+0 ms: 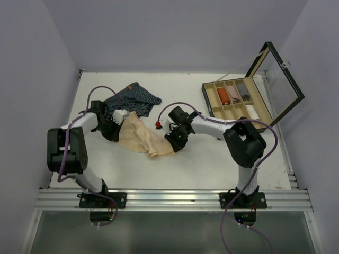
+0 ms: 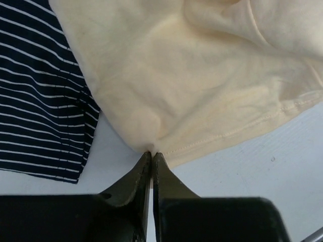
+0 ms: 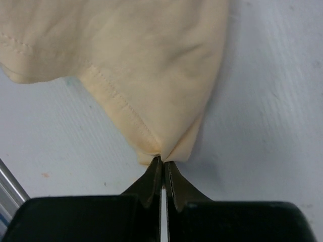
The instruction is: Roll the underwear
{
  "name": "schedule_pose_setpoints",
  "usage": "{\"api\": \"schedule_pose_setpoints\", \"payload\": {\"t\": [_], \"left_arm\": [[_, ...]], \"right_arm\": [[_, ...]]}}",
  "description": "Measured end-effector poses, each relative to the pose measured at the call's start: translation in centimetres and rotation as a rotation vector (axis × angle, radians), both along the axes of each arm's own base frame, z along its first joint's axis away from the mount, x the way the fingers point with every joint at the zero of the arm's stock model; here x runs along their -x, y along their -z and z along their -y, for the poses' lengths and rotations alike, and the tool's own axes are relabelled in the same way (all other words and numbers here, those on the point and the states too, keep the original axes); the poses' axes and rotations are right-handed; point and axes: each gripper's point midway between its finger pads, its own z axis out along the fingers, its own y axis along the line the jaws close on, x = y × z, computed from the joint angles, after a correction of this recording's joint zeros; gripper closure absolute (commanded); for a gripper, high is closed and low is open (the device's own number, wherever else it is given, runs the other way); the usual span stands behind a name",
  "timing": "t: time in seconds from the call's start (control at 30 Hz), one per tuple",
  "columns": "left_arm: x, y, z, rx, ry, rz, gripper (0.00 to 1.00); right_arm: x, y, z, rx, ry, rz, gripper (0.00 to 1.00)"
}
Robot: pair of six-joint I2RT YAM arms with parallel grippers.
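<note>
- Nearby, the beige underwear [image 1: 139,136] lies spread on the table [image 1: 212,164].
- At one corner the left gripper [image 2: 152,154] pinches its hem; at the opposite corner the right gripper [image 3: 162,160] pinches it too.
- Farther back, the navy striped underwear [image 1: 131,98] lies crumpled, touching the beige piece.
- Back right, the wooden box [image 1: 205,94] has its lid [image 1: 283,79] raised; several compartments hold rolled cloths.

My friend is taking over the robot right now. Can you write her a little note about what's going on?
Left gripper: shut on one edge of the beige underwear.
Right gripper: shut on its opposite corner.
Things: the beige one lies rumpled on the table, and the navy striped underwear is bunched up just behind it.
Done: both ends gripped, nothing rolled here yet.
Left: probably spread the beige one flat, roll it, then do the navy one.
</note>
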Motion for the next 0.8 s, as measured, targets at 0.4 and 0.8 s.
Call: {"api": "schedule_pose_setpoints", "payload": {"t": [0.4,0.8], "left_arm": [[-17.0,-15.0,2.4,0.199,-0.059,0.338,0.98],[-8.7,-18.3,4.7,0.279,0.051,0.307,0.97]], "right_arm": [[-16.6,-13.9,4.8,-0.257,0.271,0.221,1.0],[-10.7,-16.4,7.6,-0.284,0.205,0.183,1.0]]}}
